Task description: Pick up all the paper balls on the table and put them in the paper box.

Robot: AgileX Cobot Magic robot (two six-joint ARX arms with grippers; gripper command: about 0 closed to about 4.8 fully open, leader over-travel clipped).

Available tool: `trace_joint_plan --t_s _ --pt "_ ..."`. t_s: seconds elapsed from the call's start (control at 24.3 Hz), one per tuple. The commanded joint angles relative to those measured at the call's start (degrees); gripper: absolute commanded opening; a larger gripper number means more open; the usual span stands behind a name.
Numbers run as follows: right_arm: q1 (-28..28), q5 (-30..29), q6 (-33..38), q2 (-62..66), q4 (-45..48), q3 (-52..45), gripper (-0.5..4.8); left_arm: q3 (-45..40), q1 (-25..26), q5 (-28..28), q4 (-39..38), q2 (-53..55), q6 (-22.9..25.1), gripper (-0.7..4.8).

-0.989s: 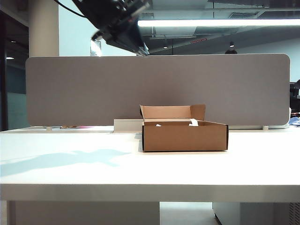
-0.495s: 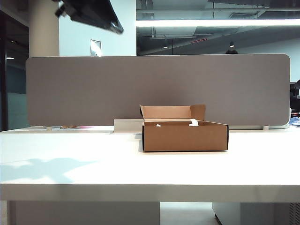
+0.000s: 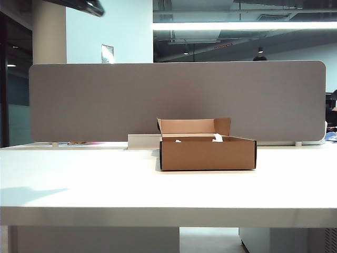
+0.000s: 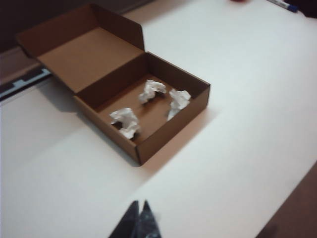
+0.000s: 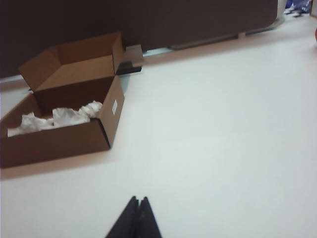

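The brown paper box (image 3: 208, 154) stands open on the white table (image 3: 105, 184), flaps upright at its rear. In the left wrist view, three white paper balls (image 4: 130, 121) (image 4: 151, 90) (image 4: 179, 99) lie inside the box (image 4: 171, 131). The right wrist view shows the wads (image 5: 64, 116) behind the box's near wall (image 5: 54, 144). My left gripper (image 4: 139, 203) is shut and empty, high above the table and well back from the box. My right gripper (image 5: 138, 198) is also shut and empty, well above bare table beside the box. Only a dark bit of the left arm (image 3: 84, 5) shows in the exterior view, at the top left.
A grey divider panel (image 3: 174, 100) runs along the back of the table. A flat white block (image 3: 143, 141) sits behind the box's left rear corner. A blue-capped pen (image 4: 283, 4) lies far out on the table.
The left arm has lifted and pulled away to the upper left, almost out of the exterior view. Its shadow on the table has slid left and shrunk. The box has not moved.
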Motion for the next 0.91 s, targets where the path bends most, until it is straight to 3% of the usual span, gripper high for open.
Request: trace_joint_plan --t_s 0.04,0.7,0.82,0.91 --pt "0.04 -0.48 0.04 -0.11 1.01 -0.83 -0.09 -3.21 -0.04 -4.13 0.33 -4.94 -0.11 -0.06" --pt "0.00 -3.45 -0.07 -0.11 -2.86 -1.46 -0.08 -27.04 -0.07 -12.48 0.92 -37.92 -9.01 -0.06" --pt "0.02 -3.45 -0.07 -0.11 -2.84 -1.46 -0.08 -30.18 -0.09 -13.16 5.92 -43.12 -13.35 -0.06" --pt "0.02 -3.43 -0.07 -0.07 -2.95 -1.46 -0.08 -32.17 -0.07 -16.70 7.98 -47.17 -14.34 -0.06"
